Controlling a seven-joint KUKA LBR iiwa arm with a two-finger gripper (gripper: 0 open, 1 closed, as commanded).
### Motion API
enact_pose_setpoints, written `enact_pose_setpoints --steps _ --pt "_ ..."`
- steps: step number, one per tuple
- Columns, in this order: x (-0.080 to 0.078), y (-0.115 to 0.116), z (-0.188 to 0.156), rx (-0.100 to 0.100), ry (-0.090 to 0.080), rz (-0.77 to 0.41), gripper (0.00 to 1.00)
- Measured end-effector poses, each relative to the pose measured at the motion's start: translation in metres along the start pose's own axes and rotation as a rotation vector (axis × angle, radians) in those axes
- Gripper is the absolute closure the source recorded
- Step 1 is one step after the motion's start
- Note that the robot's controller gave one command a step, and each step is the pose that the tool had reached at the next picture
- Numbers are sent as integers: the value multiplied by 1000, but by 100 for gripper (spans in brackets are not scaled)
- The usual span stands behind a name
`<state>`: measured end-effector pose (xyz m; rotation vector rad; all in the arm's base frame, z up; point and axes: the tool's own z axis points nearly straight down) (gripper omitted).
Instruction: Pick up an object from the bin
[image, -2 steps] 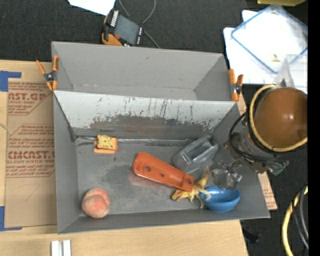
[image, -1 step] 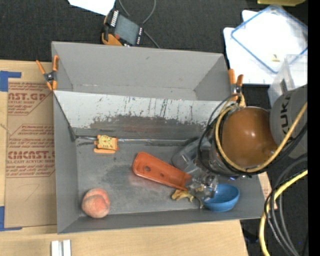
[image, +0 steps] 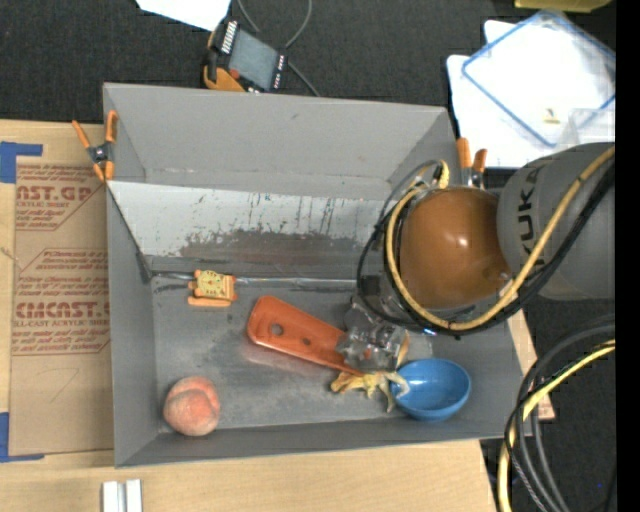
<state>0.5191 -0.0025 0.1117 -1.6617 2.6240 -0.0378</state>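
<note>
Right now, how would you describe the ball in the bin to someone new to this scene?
On the floor of the grey bin, look in the view's lower left corner. The ball lies there alone: round and peach-pink, unlike the flat orange paddle and blue bowl near the gripper to its right.

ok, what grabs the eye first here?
The arm's glossy orange-brown dome cover dominates the right side, with the pincer beneath it at the right end of a flat orange plastic paddle in the middle of the grey metal bin. A round blue plastic bowl sits in its lower-right corner, a peach-coloured ball in the lower-left.
</note>
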Motion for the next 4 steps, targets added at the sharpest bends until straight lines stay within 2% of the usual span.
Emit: enact_pose_setpoints --steps 1,2,4 --pt "45 10 27 -24 8 -16 0" --pt "46 10 27 -26 11 -14 100" --pt "46 10 27 -26 12 -14 100"
